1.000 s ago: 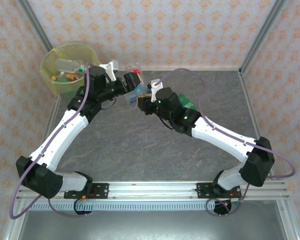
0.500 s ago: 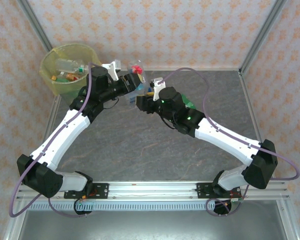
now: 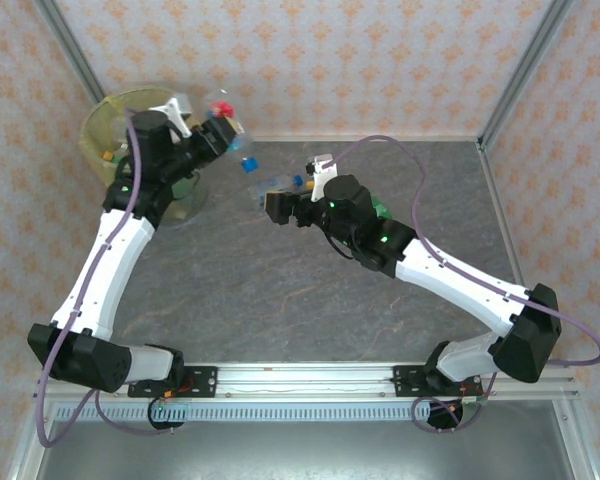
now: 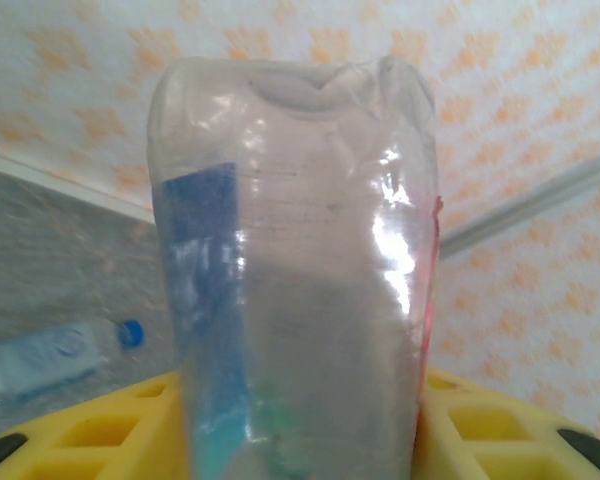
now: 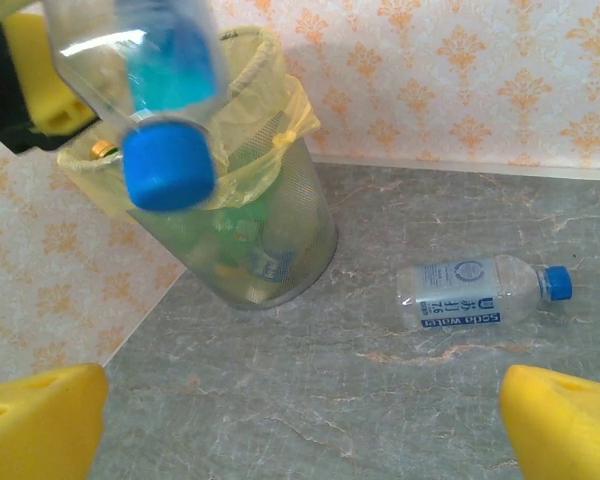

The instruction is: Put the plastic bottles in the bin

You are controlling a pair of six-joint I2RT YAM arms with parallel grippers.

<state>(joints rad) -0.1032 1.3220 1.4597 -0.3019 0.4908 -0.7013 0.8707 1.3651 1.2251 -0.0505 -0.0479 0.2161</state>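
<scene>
My left gripper (image 4: 300, 440) is shut on a clear plastic bottle (image 4: 300, 250) with a blue label. In the top view this gripper (image 3: 216, 126) is raised just right of the bin (image 3: 98, 118), and the bottle's blue cap (image 3: 247, 163) points toward the table's middle. The right wrist view shows the same bottle (image 5: 140, 70) in the air in front of the yellow-bagged bin (image 5: 280, 240), which holds several bottles. My right gripper (image 5: 300, 440) is open with nothing between its fingers (image 5: 40, 420). Another clear bottle (image 5: 480, 292) lies on the table just beyond it (image 3: 278, 181).
A green bottle (image 3: 380, 210) lies behind the right arm's forearm. The grey marbled table (image 3: 280, 290) is bounded by patterned walls and metal posts. The bin stands on the table's far left corner.
My right gripper has opened and let go of the clear bottle. The left arm has swung left toward the bin with that bottle in its jaws.
</scene>
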